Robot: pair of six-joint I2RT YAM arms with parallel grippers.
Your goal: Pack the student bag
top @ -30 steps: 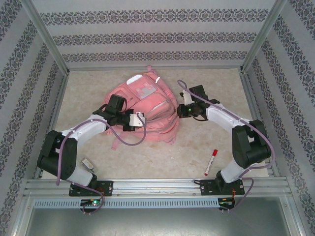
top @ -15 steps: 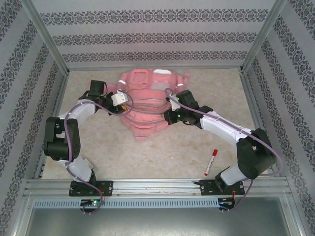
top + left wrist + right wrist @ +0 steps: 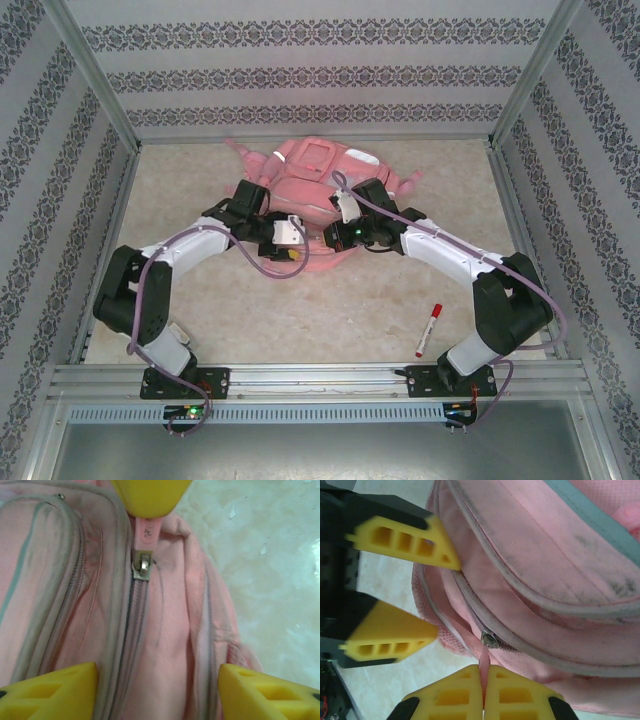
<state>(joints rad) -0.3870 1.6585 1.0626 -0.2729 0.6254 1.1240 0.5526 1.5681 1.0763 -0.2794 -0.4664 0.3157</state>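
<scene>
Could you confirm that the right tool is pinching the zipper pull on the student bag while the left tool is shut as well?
Not quite: the left tool is open, its fingers apart, as the left wrist view shows. The right tool does pinch the zipper pull on the student bag.

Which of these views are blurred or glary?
Top external: evenly lit, sharp. Left wrist: student bag fairly sharp around the zip pull, tabletop pale with glare. Right wrist: left gripper blurred, right gripper crisp.
</scene>
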